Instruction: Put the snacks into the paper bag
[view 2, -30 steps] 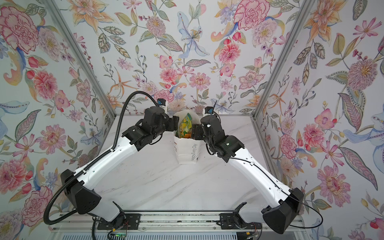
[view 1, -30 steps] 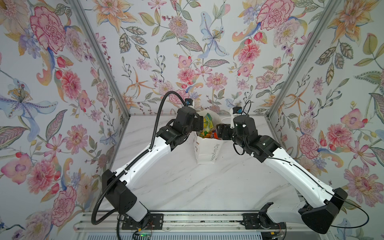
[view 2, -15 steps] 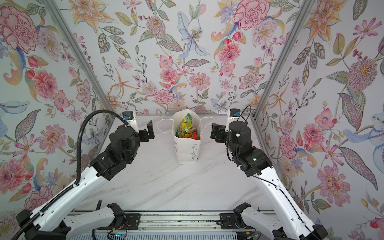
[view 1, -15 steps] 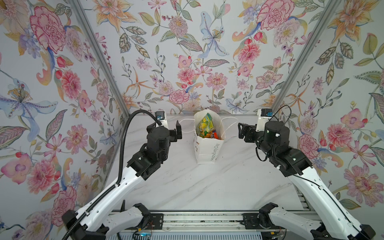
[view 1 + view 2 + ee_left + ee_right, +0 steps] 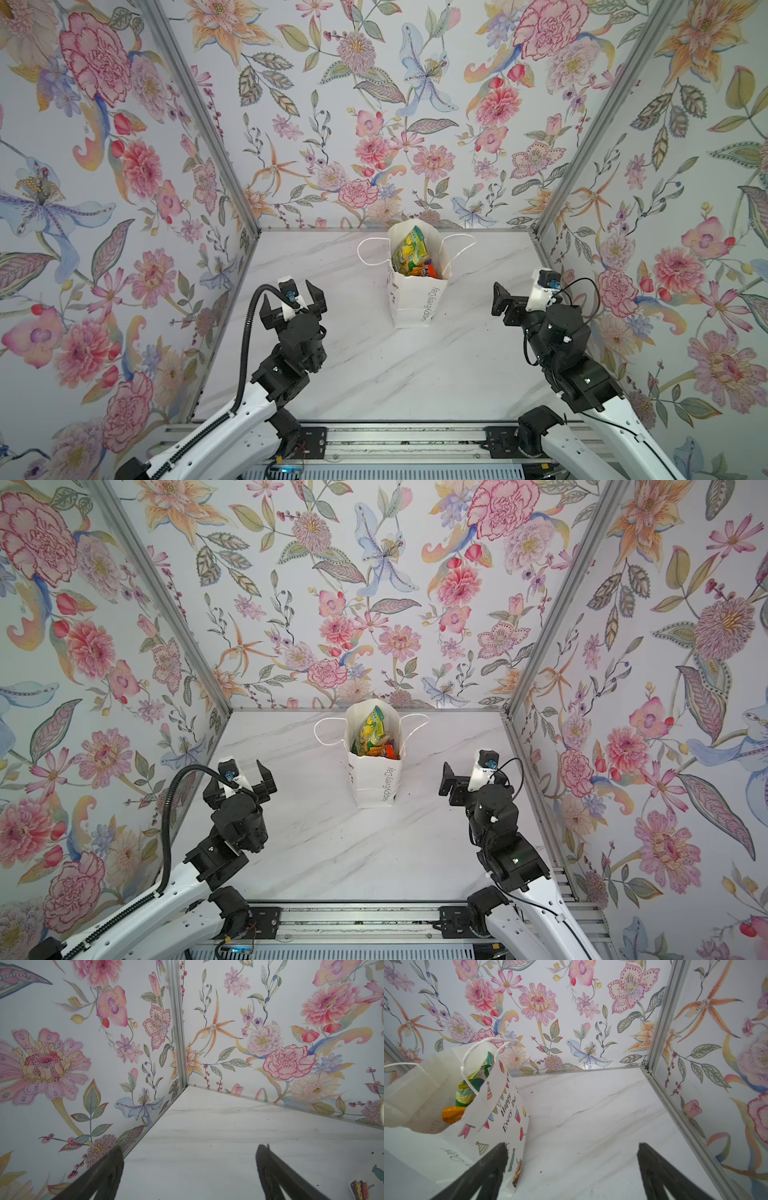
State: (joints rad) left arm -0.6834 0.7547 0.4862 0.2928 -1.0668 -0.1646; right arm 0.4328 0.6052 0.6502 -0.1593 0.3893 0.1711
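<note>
The white paper bag [image 5: 415, 303] [image 5: 376, 785] stands upright at the back middle of the marble table, its mouth open and its cord handles hanging to both sides. Several snacks [image 5: 409, 255] [image 5: 372, 737] fill it: a yellow-green packet on top, orange ones below. In the right wrist view the paper bag [image 5: 500, 1118] is close by, with snacks [image 5: 467, 1091] showing inside. My left gripper [image 5: 291, 301] [image 5: 237, 781] [image 5: 189, 1159] hangs open and empty to the left of the bag. To the bag's right, my right gripper [image 5: 513, 301] [image 5: 455, 785] [image 5: 572, 1159] is open and empty too.
Floral walls close the table on three sides, with aluminium posts [image 5: 199, 116] [image 5: 598, 116] at the back corners. A metal rail [image 5: 399, 440] runs along the front edge. The left gripper faces the back left corner [image 5: 185, 1086].
Both arms have pulled back from the bag's mouth, outward and toward the front. Both grippers have opened wider. The bag stays standing with the snacks inside.
</note>
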